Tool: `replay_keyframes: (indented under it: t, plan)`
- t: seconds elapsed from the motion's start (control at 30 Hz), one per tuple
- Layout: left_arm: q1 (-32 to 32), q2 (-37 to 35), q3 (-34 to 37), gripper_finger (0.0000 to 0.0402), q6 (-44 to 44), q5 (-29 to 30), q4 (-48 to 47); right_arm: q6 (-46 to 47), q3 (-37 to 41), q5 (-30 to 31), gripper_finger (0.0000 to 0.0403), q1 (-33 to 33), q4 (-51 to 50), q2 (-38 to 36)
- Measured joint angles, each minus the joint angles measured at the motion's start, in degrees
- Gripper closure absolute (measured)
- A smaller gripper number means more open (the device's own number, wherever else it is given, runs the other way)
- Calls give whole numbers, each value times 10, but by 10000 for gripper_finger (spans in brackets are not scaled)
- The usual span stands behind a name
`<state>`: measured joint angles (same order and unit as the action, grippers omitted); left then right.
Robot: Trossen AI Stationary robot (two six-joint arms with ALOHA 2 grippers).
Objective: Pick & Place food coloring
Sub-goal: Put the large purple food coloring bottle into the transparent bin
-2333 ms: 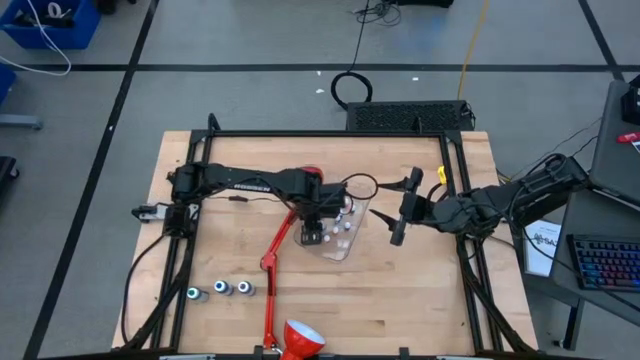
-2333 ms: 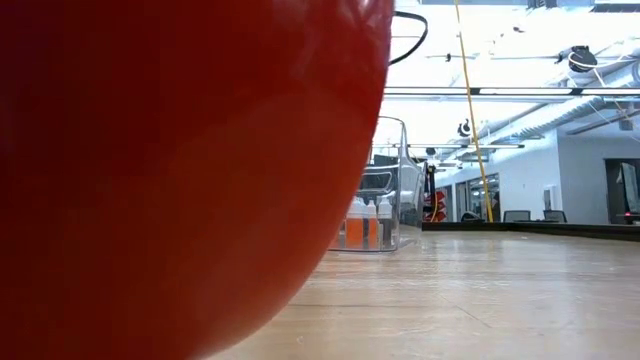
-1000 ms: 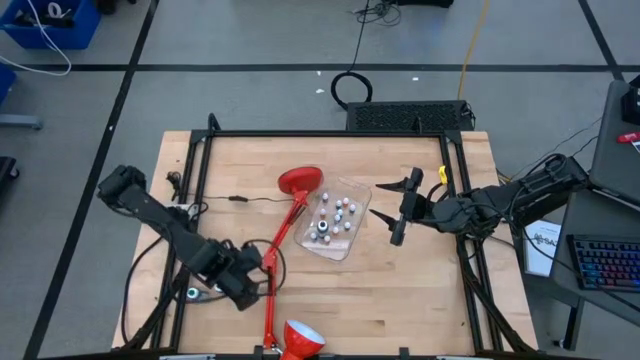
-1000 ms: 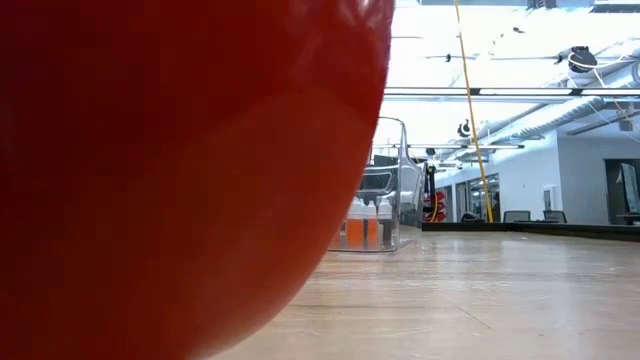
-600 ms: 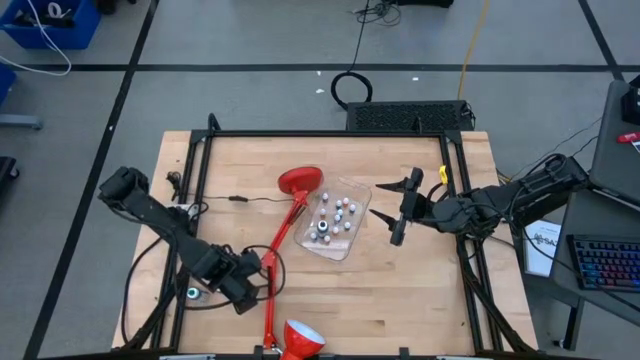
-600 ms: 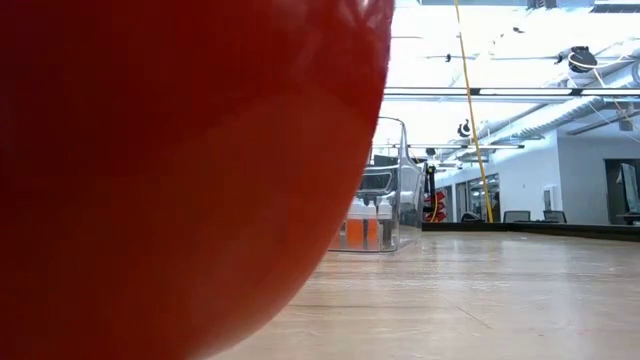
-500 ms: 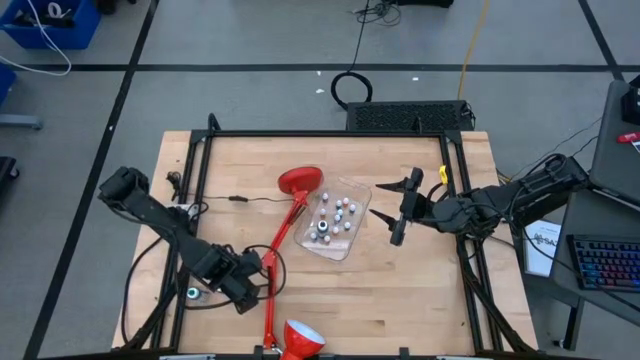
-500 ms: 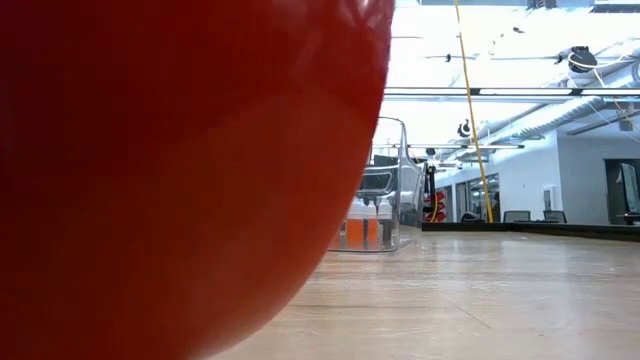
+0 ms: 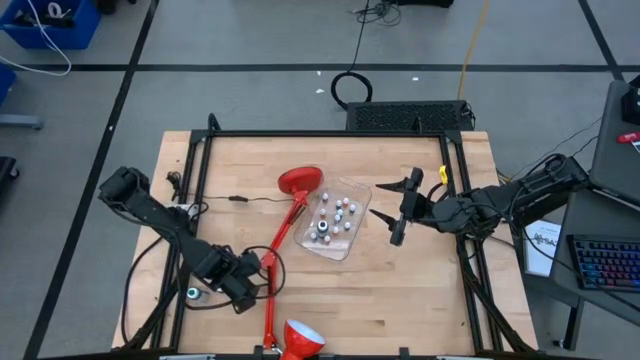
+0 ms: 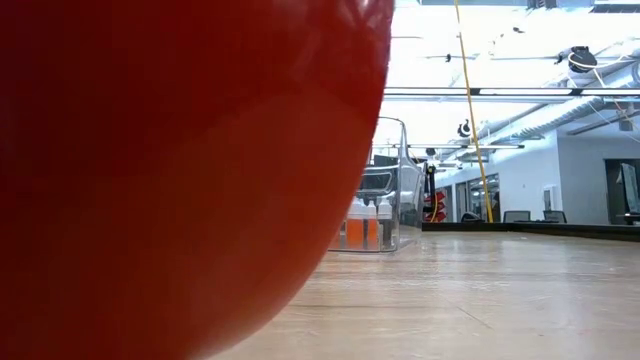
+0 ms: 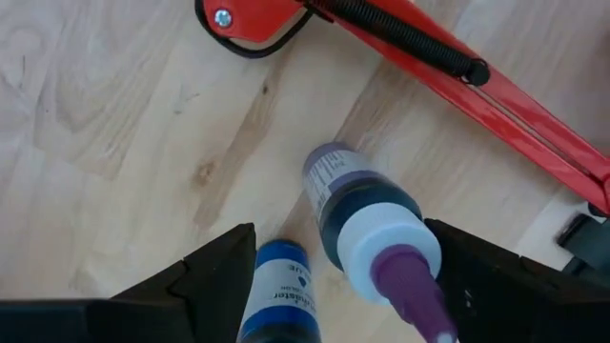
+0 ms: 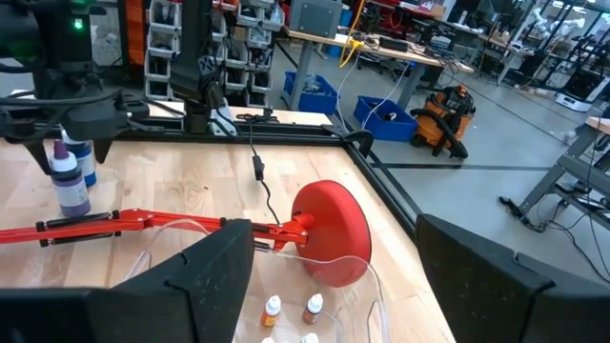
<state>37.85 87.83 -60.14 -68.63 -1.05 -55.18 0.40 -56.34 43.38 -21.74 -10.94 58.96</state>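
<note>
Pale wooden table point(image 9: 420, 280): smooth finish, visible grain and knots, faint sheen. Red desk lamp point(image 9: 283, 230): glossy painted metal arm and base, dark coiled spring. Clear plastic tub point(image 10: 390, 190): transparent, shiny. Dark purple food coloring bottle point(image 11: 367, 214): glossy plastic body, matt white plastic collar, purple tip. Left tool point(image 11: 348, 286): matt black plastic fingers.

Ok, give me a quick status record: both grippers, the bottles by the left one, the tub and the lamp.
left gripper: open, low on the table's left side, fingers either side of the purple-tipped bottle, not closed on it
purple-tipped bottle: upright on the wood
blue bottle: upright, close beside it
right gripper: open, waiting right of the tub
tub: mid-table, holds the small bottles
lamp: red arm lies between tub and left gripper
</note>
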Motion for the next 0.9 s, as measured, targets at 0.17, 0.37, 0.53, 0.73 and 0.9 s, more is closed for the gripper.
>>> replay_keyframes:
  t: [0.17,0.37,0.53,0.73,0.9]
  plan:
    - [0,0,0,117,21,-5,1,0,0,0,124,0,0,0]
    - [0,0,0,207,49,-19,3,0,0,0,124,0,0,0]
    - [-5,1,1,343,94,0,14,0,1,0,124,0,1,0]
    - [-22,1,-4,393,117,30,19,-7,31,1,124,0,35,0]
    - [-34,1,-4,395,120,4,24,-12,39,1,124,0,51,0]
